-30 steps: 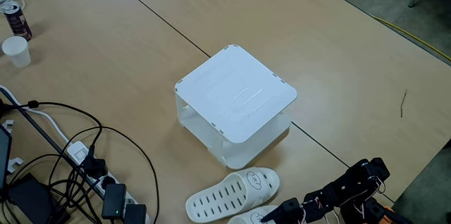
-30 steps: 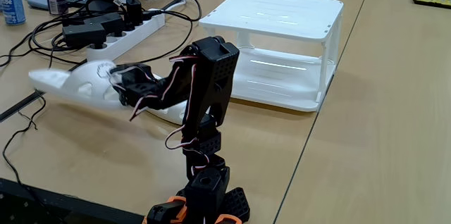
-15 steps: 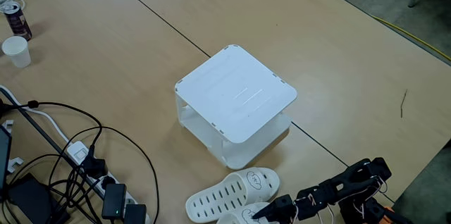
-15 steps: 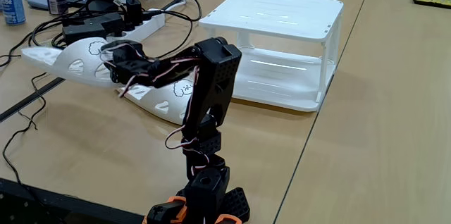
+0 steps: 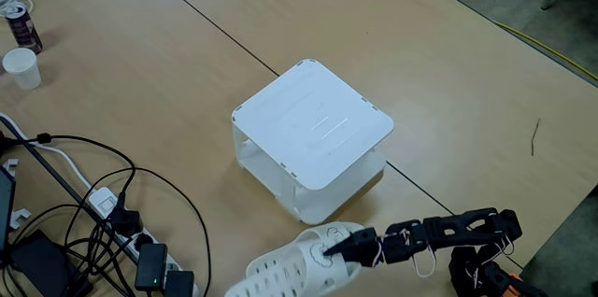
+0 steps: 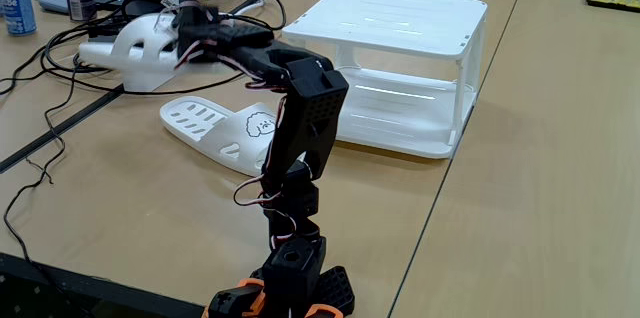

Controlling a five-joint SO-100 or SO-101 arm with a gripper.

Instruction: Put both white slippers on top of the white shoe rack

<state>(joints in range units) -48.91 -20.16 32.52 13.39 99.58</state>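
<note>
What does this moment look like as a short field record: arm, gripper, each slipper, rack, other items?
arm: one black arm, reaching out from its base at the table edge
gripper: shut on the lifted slipper's strap
lifted slipper: held in the air, clear of the table, over the power strip cables
other slipper: flat on the table beside the rack, cartoon strap visible
white shoe rack: top panel bare, both levels without slippers
paper cup: upright near the table's far left in a fixed view
</note>
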